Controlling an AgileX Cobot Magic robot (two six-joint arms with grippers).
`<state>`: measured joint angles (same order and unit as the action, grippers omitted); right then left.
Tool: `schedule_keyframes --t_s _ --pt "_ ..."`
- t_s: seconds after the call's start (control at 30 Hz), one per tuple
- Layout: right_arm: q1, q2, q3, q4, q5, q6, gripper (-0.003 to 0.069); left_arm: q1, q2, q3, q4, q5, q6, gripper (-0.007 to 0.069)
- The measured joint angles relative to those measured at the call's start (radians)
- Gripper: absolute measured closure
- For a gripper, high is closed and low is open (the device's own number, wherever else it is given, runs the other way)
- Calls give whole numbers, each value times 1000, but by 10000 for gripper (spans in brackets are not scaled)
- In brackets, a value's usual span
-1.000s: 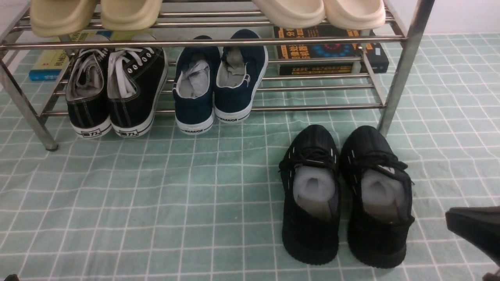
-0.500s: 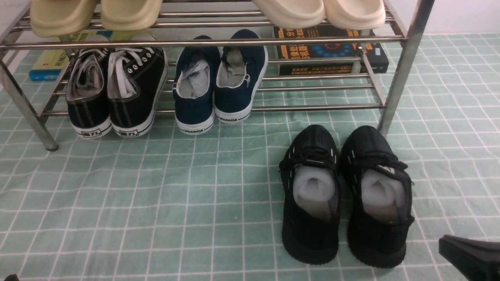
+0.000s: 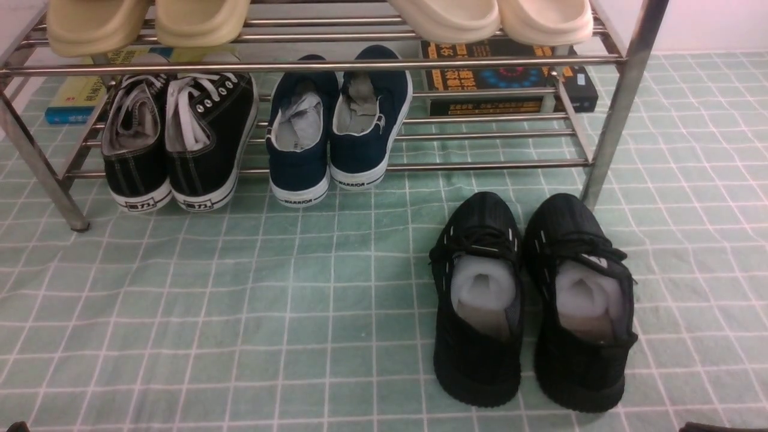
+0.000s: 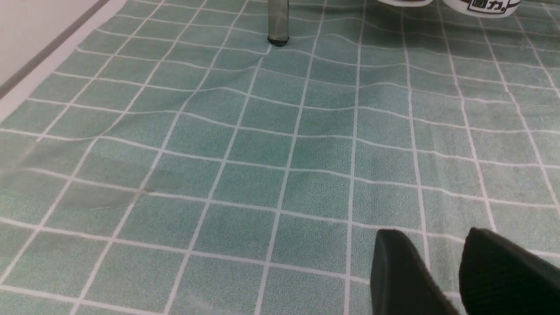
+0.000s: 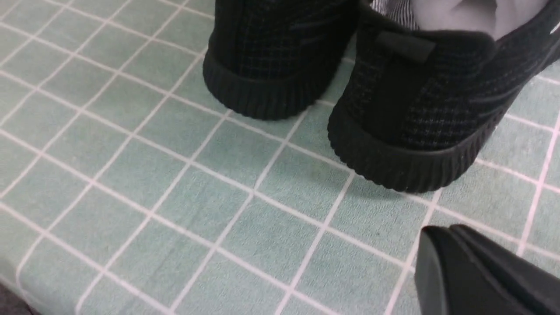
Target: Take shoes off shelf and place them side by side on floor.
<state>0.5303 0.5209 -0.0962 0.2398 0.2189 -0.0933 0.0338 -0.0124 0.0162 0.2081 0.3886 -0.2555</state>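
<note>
Both black knit shoes, one (image 3: 478,300) and the other (image 3: 581,300), stand side by side on the pale green gridded floor (image 3: 240,312), toes toward the silver shelf (image 3: 618,114), white paper inside them. Their heels (image 5: 271,65) (image 5: 420,118) show in the upper part of the right wrist view. Behind those heels my right gripper (image 5: 439,229) is shut and empty, well apart from them; only a dark sliver of it (image 3: 720,427) shows at the front view's lower edge. My left gripper (image 4: 433,232) hangs open over bare floor (image 4: 262,153), holding nothing.
The shelf's lower tier holds black canvas sneakers (image 3: 174,144) and navy slip-ons (image 3: 336,132). Beige slippers (image 3: 150,21) and cream slippers (image 3: 492,18) sit on the top tier. Books (image 3: 510,81) lie behind. A shelf leg (image 4: 278,22) stands ahead of the left gripper.
My right gripper has drawn back down and away from the shoes, almost leaving the front view. The shoes have stayed put.
</note>
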Motion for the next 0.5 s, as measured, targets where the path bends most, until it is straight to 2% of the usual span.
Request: schedule_keyframes --t_s 0.13,0.2,0.23,0.3,0.5 --pt "-42 -107 26 -6 43 0 659 0 0 0 0 0 0 383" --pt "-143 -215 73 -49 57 0 657 0 0 0 0 0 0 383" --pt "-143 -223 77 -54 58 0 656 0 0 0 0 0 0 383" --pt "-248 -326 117 -135 87 0 656 0 0 0 0 0 0 383" --pt "-382 -488 114 -198 147 0 652 0 0 0 0 0 0 383"
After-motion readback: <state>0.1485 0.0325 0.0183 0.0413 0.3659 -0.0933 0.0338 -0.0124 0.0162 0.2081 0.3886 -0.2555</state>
